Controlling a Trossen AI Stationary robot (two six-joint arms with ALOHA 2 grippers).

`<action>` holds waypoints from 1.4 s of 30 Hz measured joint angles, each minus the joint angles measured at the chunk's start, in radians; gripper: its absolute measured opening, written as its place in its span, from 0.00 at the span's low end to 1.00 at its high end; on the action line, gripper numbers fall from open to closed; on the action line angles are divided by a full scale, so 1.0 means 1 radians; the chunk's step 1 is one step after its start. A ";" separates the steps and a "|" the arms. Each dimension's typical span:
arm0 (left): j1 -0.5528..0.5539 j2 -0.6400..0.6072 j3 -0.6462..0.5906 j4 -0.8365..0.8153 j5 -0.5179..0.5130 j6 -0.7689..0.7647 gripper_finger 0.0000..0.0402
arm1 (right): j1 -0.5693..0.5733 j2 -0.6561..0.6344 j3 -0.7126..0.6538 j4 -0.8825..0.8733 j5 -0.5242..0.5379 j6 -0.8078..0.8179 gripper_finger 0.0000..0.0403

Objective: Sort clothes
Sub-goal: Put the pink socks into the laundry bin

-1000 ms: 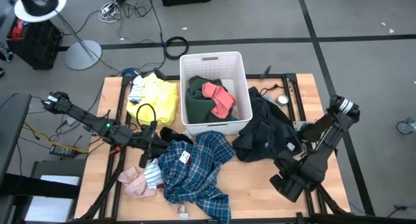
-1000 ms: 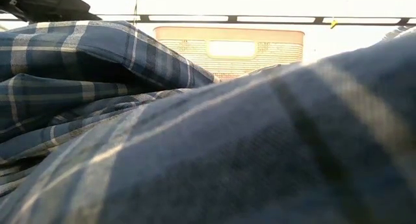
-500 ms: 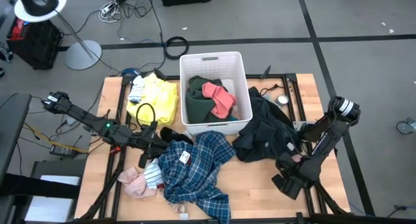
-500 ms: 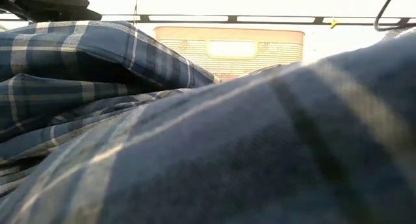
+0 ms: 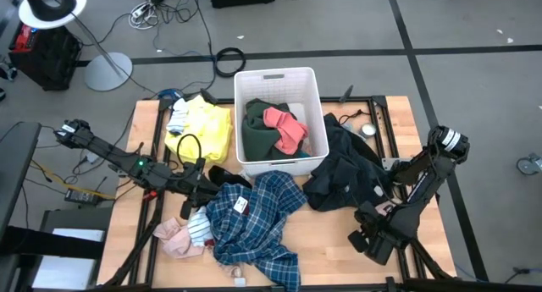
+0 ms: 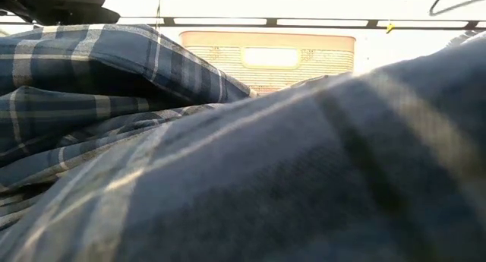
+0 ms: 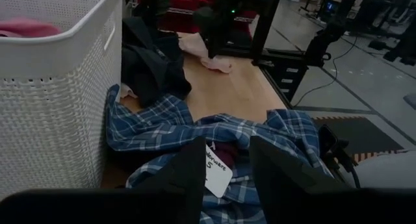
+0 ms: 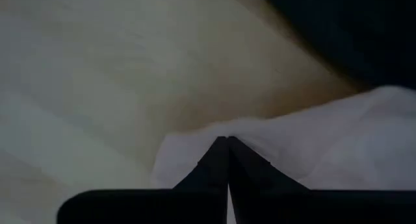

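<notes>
My right gripper [image 8: 227, 141] points down at the table's near right, shut on a small pale cloth [image 8: 305, 146]. The cloth also shows in the left wrist view as a pale pinkish piece [image 7: 218, 63] under my right gripper [image 7: 209, 50]. In the high view the right arm [image 5: 377, 233] hides most of it. My left gripper [image 7: 227, 165] stands open, level, just above the blue plaid shirt [image 5: 254, 220], which lies spread on the table. A black garment [image 5: 343, 173] lies heaped to the right of the white basket [image 5: 309, 76]. My right gripper pinches a raised pucker of the pale cloth [image 8: 221, 128] between its two fingertips, coming from above and pointing down. One layer or several, I cannot tell. The rest of the cloth lies on the wooden table.
The basket holds dark green [image 5: 258, 127] and pink [image 5: 286, 127] clothes. A yellow garment [image 5: 203, 131] lies at the far left, and pink and striped pieces [image 5: 182, 237] lie at the near left. The plaid shirt [image 6: 228, 156] fills the low view. A small round tin [image 5: 368, 129] sits at the far right.
My right gripper has gone down toward the table. My left arm has kept still and the clothes lie as before.
</notes>
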 joint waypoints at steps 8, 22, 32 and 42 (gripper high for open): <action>0.000 0.000 0.000 0.003 0.000 0.001 0.31 | -0.011 0.000 0.209 -0.233 0.188 -0.017 0.00; 0.000 0.000 0.000 0.003 0.000 0.004 0.31 | -0.231 0.000 0.595 -0.565 0.495 -0.360 0.00; 0.000 0.000 0.000 -0.004 0.000 0.031 0.31 | -0.438 0.000 0.877 -0.500 0.676 -0.870 0.00; 0.000 0.000 0.000 -0.029 -0.001 0.034 0.31 | -0.700 -0.001 1.007 -0.025 0.660 -1.555 0.00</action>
